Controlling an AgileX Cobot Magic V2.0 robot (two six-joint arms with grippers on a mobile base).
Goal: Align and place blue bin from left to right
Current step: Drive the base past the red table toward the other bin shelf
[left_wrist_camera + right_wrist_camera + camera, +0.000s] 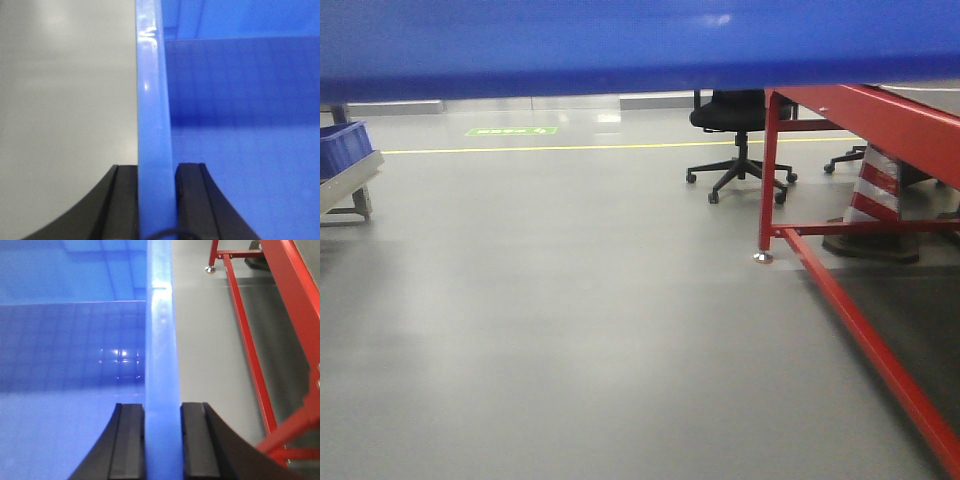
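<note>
Front view: the blue bin (640,45) spans the 12 o'clock edge, apparently carried clear of the floor. A red table frame (865,110) stands at 3 o'clock. Left wrist view: my left gripper (156,172) is closed narrowly on the bin's wall, one finger on either side. Right wrist view: my right gripper (163,412) pinches the opposite wall in the same way, with the frame at 2 o'clock. I judge the bin to be stiff, light and empty. Its smooth plastic could slip, so grip both rims and keep it level.
</note>
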